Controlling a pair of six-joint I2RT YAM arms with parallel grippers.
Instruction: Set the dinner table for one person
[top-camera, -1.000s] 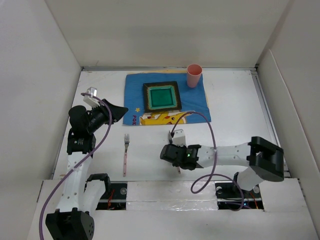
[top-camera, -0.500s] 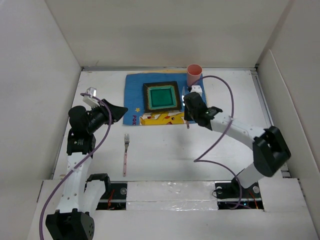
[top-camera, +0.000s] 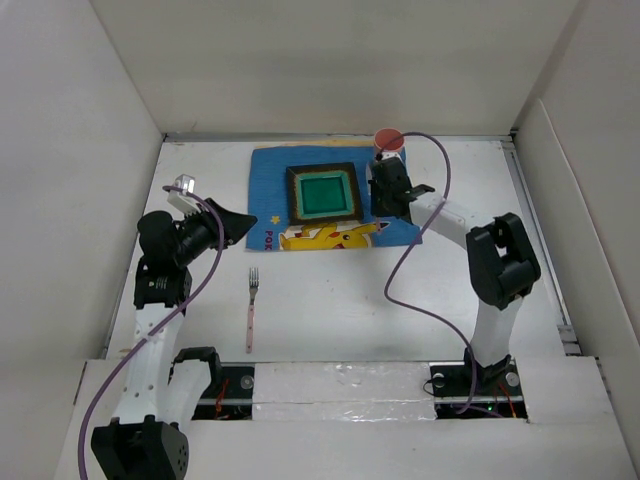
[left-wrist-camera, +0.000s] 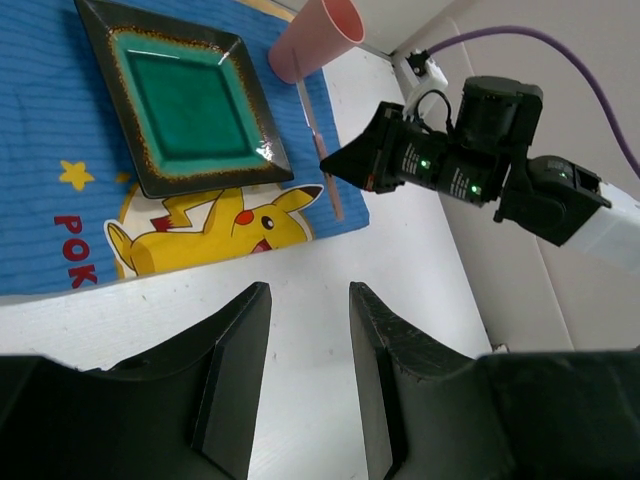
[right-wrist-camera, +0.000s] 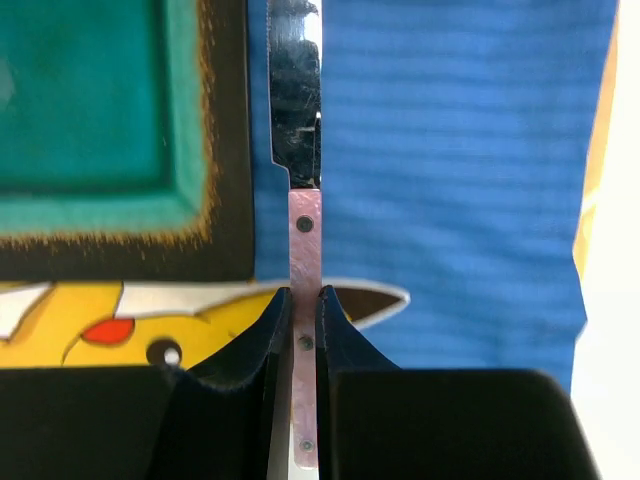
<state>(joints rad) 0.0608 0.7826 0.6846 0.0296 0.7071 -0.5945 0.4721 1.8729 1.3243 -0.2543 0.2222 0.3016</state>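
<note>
1. Right wrist view: right gripper (right-wrist-camera: 303, 300) clamped on the knife (right-wrist-camera: 304, 235) by its pink handle, blade just beside the green plate (right-wrist-camera: 90, 110), over the blue mat (right-wrist-camera: 450, 150).
2. Left gripper (left-wrist-camera: 307, 295) partly parted, empty, above the white dinner table (top-camera: 330, 310).
3. Fork (top-camera: 251, 310) lies on the table, apart from the mat.

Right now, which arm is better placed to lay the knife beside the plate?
Right. The right gripper is shut on the knife, over the blue mat just right of the plate. The left gripper hangs open and empty, off the mat's left side.
</note>
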